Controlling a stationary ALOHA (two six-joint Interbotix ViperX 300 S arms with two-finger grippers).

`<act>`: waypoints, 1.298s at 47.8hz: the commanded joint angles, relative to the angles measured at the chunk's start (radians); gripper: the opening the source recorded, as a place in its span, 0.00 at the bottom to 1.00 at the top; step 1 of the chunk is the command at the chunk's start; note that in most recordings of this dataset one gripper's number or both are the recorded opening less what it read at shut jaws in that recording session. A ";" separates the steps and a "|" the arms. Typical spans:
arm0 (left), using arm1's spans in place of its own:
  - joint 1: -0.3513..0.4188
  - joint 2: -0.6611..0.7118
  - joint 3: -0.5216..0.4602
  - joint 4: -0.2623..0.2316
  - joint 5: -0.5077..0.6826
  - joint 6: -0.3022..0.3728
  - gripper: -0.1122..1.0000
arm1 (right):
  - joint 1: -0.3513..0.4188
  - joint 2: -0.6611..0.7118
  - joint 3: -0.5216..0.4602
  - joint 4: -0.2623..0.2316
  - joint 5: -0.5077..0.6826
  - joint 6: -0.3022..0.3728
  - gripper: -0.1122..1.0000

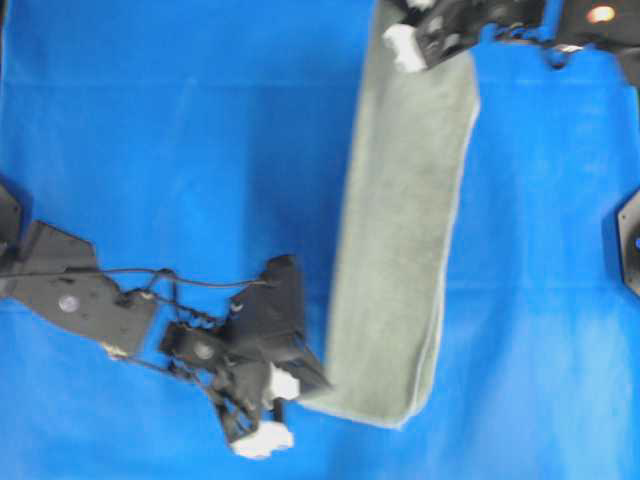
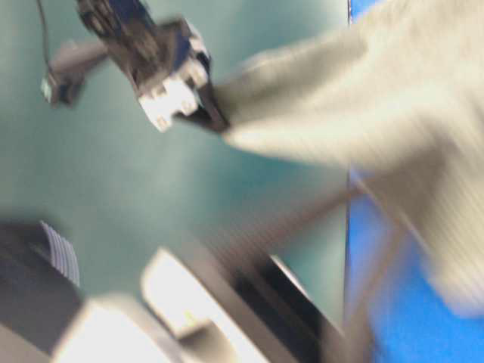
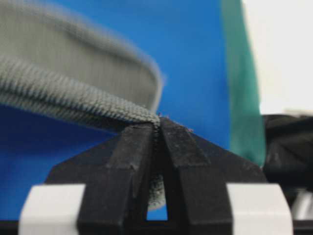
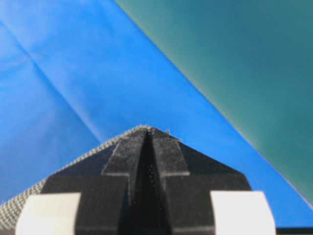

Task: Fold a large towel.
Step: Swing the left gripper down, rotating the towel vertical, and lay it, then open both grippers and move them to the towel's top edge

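The grey-green towel (image 1: pixel 400 220) is folded into a long narrow strip with a pale hem, stretched from the top of the overhead view down to the lower middle. My left gripper (image 1: pixel 305 388) is shut on its lower left corner. In the left wrist view the jaws (image 3: pixel 159 123) pinch the ribbed towel edge (image 3: pixel 73 93), and a bit of cloth shows between the fingers. My right gripper (image 1: pixel 420 45) is shut on the strip's top end. In the right wrist view its tips (image 4: pixel 149 129) clamp the hem (image 4: pixel 29 196). The table-level view is blurred and shows the towel (image 2: pixel 393 98) hanging taut.
A bright blue sheet (image 1: pixel 150 150) covers the whole work surface, with faint creases. A dark green surface (image 4: pixel 244 58) lies beyond its edge. The left arm (image 1: pixel 80 290) lies across the lower left. Another black arm part (image 1: pixel 628 240) sits at the right edge.
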 commanded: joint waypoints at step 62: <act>0.069 -0.250 0.184 -0.002 0.095 0.155 0.76 | 0.061 0.094 -0.101 -0.302 0.012 -0.006 0.63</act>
